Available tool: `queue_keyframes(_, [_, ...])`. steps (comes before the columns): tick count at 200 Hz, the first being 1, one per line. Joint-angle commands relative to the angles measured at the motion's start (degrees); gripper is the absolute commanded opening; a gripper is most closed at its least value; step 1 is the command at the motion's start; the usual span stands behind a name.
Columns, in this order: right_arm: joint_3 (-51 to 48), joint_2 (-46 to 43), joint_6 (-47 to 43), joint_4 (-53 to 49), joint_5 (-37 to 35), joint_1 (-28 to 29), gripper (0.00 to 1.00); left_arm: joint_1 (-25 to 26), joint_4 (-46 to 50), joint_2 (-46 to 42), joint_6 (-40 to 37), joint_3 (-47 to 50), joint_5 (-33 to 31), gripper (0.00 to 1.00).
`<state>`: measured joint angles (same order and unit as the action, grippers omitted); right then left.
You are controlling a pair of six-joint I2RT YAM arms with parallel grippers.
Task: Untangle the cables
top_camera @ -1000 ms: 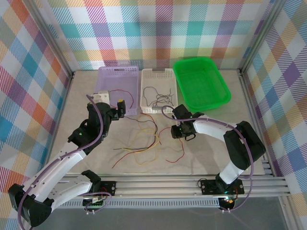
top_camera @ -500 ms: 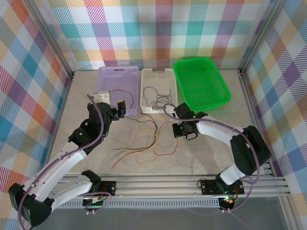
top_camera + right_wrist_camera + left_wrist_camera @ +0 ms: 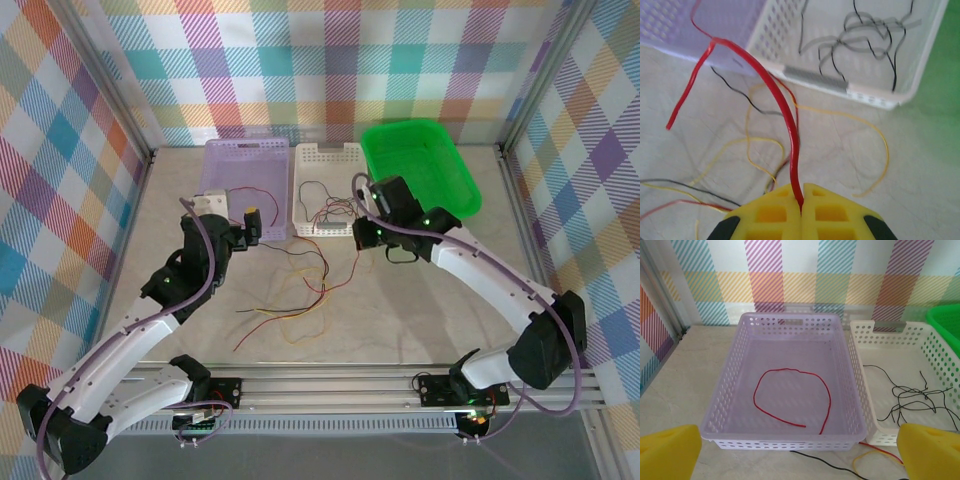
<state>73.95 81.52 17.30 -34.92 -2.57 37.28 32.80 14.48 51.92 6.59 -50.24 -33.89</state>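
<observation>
Several thin cables (image 3: 300, 295), red, orange-yellow and black, lie tangled on the table in front of the trays. My right gripper (image 3: 365, 232) hangs above them near the white tray's front edge, shut on a red cable (image 3: 785, 110). This cable rises from the shut yellow jaws of the right gripper (image 3: 802, 191) and arches towards the lilac tray. My left gripper (image 3: 250, 222) is open, its yellow fingers (image 3: 667, 452) wide apart before the lilac tray (image 3: 785, 444). One red cable (image 3: 790, 397) lies looped in that tray. Black cables (image 3: 910, 400) lie in the white tray (image 3: 322, 233).
A green tray (image 3: 420, 175) stands at the back right, just beside the right arm. Chequered walls and metal rails close the table in on three sides. Orange-yellow and black cables (image 3: 755, 145) trail across the marble top below the right gripper.
My right gripper has shut on the red cable and lifted it away from the pile, moving back towards the white tray. The left arm has stayed still.
</observation>
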Motion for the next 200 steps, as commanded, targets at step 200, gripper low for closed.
queue_keyframes(200, [82.50,65.71,0.30,-13.23,1.30,4.62,0.00,-1.11,-3.14,-3.85,-0.90,1.28,-2.63,0.98])
